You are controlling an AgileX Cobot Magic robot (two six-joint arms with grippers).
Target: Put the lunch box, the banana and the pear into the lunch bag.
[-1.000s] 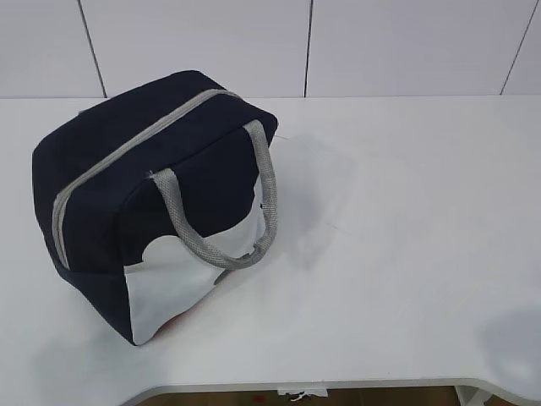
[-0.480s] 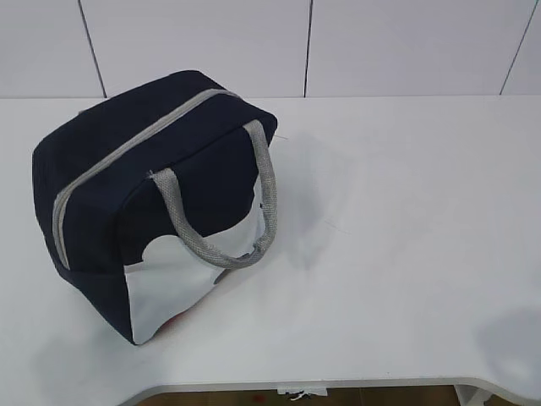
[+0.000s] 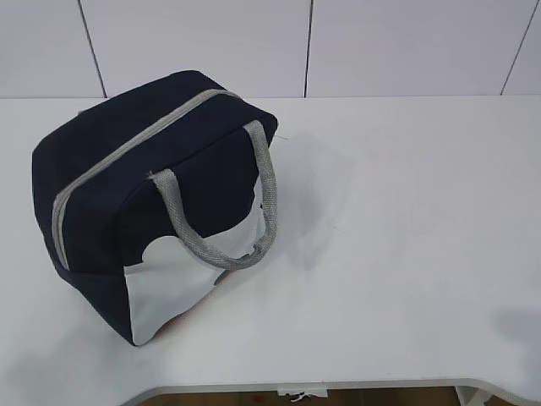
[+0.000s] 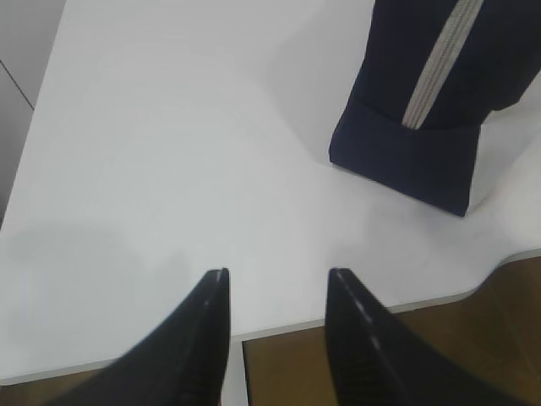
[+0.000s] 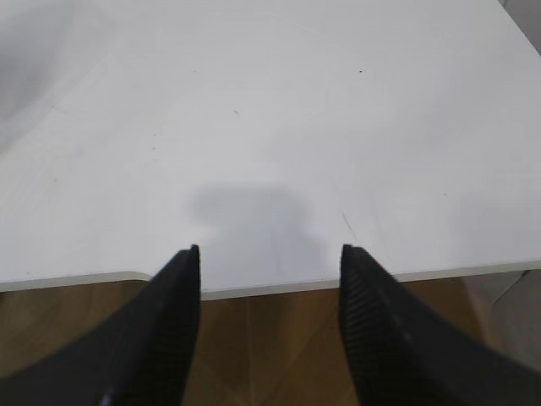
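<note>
The lunch bag (image 3: 156,203) is sitting on the left part of the tabletop (image 3: 406,211), nearer the front edge than the back, and I am seeing it zipped shut along its grey zipper (image 3: 127,152) in the exterior view. Its grey webbing handle (image 3: 224,203) is hanging down over the navy side and the white lower panel (image 3: 173,288) that faces the front edge. A small reddish patch is showing under the bag's front bottom corner; I cannot tell what it is.

The exterior view is giving me the whole bag but neither arm. My left wrist view is showing what that one does not: the left gripper (image 4: 279,283), its dark fingers spread apart with nothing between them, hanging over the front-left edge of the tabletop. In that view only one end of the bag (image 4: 418,101) is appearing, at the upper right, with the zipper (image 4: 439,63) running down it.

My right wrist view is showing the right gripper (image 5: 270,258), likewise spread wide and gripping nothing, poised over the front edge of the tabletop (image 5: 279,110) with its own shadow lying just beyond the fingertips. The bag is not appearing there.

Behind the tabletop a white panelled wall (image 3: 406,46) is standing, and brown floor (image 5: 262,338) is showing below the front edge in both wrist views.
</note>
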